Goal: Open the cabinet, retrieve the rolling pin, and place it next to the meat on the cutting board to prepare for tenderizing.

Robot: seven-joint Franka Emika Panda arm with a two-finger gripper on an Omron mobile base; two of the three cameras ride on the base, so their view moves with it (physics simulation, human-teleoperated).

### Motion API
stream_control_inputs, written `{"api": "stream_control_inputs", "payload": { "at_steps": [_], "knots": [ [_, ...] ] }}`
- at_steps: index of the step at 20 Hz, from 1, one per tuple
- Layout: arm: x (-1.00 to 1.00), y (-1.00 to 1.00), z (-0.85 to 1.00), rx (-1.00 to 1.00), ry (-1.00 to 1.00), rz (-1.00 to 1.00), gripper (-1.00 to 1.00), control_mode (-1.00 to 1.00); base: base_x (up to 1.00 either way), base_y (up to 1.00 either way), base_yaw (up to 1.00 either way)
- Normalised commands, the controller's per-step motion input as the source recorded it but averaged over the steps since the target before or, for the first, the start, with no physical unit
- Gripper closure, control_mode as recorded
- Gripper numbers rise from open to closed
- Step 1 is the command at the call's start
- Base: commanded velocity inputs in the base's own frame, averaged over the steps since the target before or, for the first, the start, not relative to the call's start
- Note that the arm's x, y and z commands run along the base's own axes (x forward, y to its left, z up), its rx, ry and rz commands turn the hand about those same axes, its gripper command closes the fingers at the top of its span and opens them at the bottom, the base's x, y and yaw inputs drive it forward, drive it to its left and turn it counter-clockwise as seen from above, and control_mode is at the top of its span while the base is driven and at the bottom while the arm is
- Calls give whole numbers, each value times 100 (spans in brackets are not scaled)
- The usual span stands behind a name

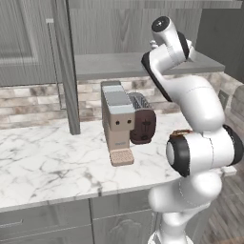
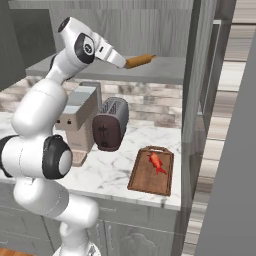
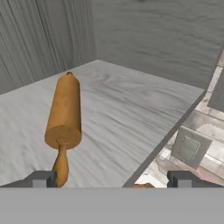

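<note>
The cabinet point(image 2: 200, 75) stands open, its door point(image 1: 66, 71) swung out edge-on. On its grey shelf point(image 3: 131, 109) lies the rolling pin point(image 3: 64, 113), an orange-tan cylinder with its near handle pointing at me. My gripper point(image 3: 113, 180) is open and level with the shelf. Its left fingertip point(image 3: 43, 179) is right beside the near handle, and the pin sits left of the gap's centre. In the right base view the gripper point(image 2: 121, 61) reaches the near end of the rolling pin point(image 2: 141, 60). Below, the red meat point(image 2: 156, 162) lies on the brown cutting board point(image 2: 150, 177).
On the marble counter point(image 1: 47, 162) a tan coffee machine point(image 1: 116, 119) and a dark toaster point(image 1: 143, 125) stand directly under the shelf. Brick backsplash runs behind them. The open cabinet door point(image 2: 192, 100) hangs to the right of the cutting board.
</note>
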Motion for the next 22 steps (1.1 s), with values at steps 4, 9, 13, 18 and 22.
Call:
{"api": "stream_control_inputs", "payload": {
  "at_steps": [4, 9, 13, 18, 22],
  "knots": [
    [31, -2, 0, 0, 1, 2, -100, -100, 0, 0, 0],
    [30, -3, 0, 0, 2, 2, -100, -100, 0, 0, 0],
    [29, -10, 0, 0, 1, 3, -100, -100, 0, 0, 0],
    [29, -10, 0, 0, 2, 3, -100, -100, 0, 0, 0],
    [29, -2, -4, 0, 4, 2, -100, -100, 0, 0, 0]
  ]
}}
